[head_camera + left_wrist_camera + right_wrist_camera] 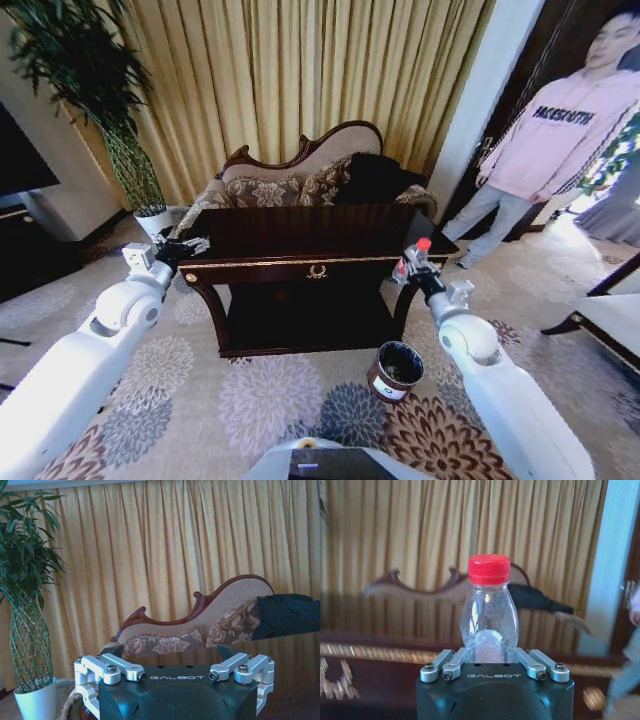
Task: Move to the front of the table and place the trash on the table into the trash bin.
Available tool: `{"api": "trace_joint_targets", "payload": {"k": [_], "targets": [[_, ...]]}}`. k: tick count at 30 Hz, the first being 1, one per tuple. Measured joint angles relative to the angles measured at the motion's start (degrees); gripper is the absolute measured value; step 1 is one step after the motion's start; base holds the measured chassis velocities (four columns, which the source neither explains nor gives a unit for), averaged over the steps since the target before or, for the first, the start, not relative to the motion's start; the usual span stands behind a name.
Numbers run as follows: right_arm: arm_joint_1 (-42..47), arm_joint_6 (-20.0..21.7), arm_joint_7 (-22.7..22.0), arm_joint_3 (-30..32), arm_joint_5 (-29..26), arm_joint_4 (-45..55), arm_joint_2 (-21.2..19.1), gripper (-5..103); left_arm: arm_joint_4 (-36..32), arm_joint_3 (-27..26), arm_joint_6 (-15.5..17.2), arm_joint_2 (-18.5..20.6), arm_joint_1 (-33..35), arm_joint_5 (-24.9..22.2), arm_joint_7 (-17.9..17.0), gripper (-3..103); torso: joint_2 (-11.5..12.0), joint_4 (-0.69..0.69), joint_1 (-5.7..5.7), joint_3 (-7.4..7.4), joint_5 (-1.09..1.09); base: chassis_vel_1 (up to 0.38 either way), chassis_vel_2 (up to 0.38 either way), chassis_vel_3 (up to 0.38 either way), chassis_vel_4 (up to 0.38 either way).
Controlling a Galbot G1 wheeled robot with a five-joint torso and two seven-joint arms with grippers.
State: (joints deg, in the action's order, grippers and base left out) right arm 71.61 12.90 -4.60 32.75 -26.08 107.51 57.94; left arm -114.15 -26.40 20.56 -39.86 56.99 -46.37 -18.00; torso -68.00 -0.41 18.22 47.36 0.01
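The dark glossy table (300, 235) with gold trim stands straight ahead of me. My right gripper (413, 262) is shut on the trash, a small clear bottle with a red cap (421, 246), held upright just off the table's right front corner. In the right wrist view the bottle (489, 615) stands between the fingers (451, 661), with the table's gold-trimmed front (380, 652) behind it. The round brown trash bin (397, 370) sits on the carpet below the bottle, nearer to me. My left gripper (185, 246) hovers open at the table's left front corner, and the left gripper (170, 652) holds nothing.
A carved sofa (310, 175) with a dark cloth on it stands behind the table. A potted plant (130, 160) is at the back left, a dark cabinet (25, 200) at the far left. A person (555, 150) stands at the back right, a chair (610, 310) at the right edge.
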Motion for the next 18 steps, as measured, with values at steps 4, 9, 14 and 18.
{"api": "trace_joint_targets", "payload": {"k": [4, 9, 14, 18], "targets": [[1.7, -3.4, 1.9, 0.8, 4.6, -7.4, 1.7, 25, 0.0, -0.3, -0.2, -0.2, 0.1, 0.0, 0.0, 100, 0.0, 0.01, -0.03, -0.02, 0.01, 0.000, 0.000, 0.000, 0.000], [1.5, -7.2, 2.9, 1.1, 8.1, -14.5, 3.6, 25, 0.0, -0.7, -0.6, -0.3, 0.5, 0.1, 0.0, 100, 0.0, 0.01, -0.03, -0.01, 0.01, 0.000, 0.000, 0.000, 0.000], [-0.6, -12.3, 3.6, 0.9, 12.6, -24.5, 5.9, 25, -0.1, -1.3, -0.7, 0.0, 0.9, 0.0, -0.1, 100, 0.0, 0.02, -0.03, -0.01, 0.01, 0.000, 0.000, 0.000, 0.000], [-1.9, -15.3, 3.8, 1.0, 15.6, -30.0, 7.1, 25, -0.3, -1.5, -0.7, 0.4, 1.1, -0.1, -0.3, 100, 0.0, 0.02, -0.03, -0.01, 0.00, 0.000, 0.000, 0.000, 0.000]]}}
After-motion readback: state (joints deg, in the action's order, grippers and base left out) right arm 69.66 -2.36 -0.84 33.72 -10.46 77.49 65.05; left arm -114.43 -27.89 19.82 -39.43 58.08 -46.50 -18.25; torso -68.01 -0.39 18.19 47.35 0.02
